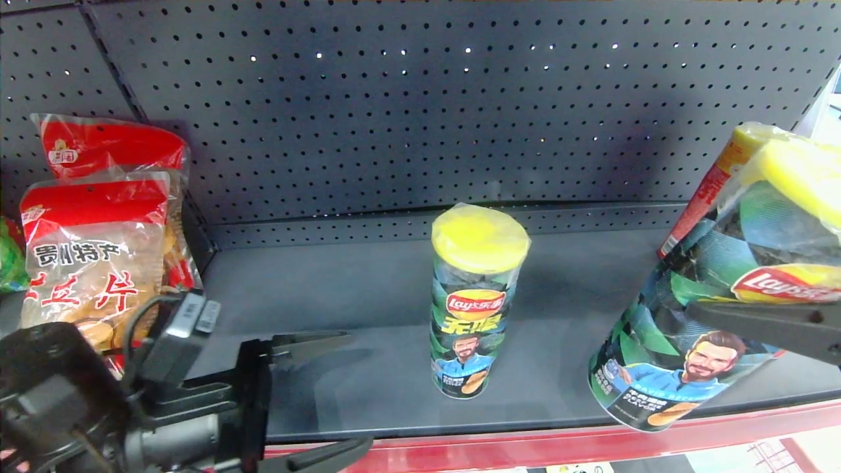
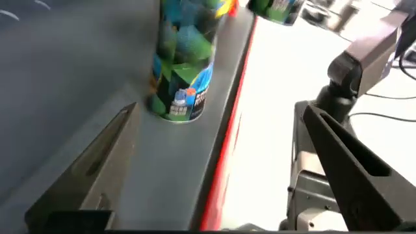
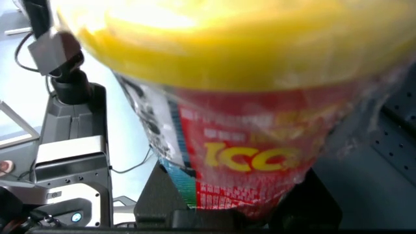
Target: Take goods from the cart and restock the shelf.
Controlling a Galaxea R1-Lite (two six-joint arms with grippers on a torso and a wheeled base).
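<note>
Gripping a portrait-labelled chip can point(image 1: 657, 348) — right jaws, tilted

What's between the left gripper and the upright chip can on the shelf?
Nothing: only bare grey shelf separates the left gripper from the chip can, as the head view shows.

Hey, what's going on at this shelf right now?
A robot is restocking the shelf. Its right end effector is shut on a wrapped can, held tilted at the shelf's right front edge. The left end effector is open and empty, low at the front left. One can stands upright mid-shelf, and snack bags sit at the far left.
</note>
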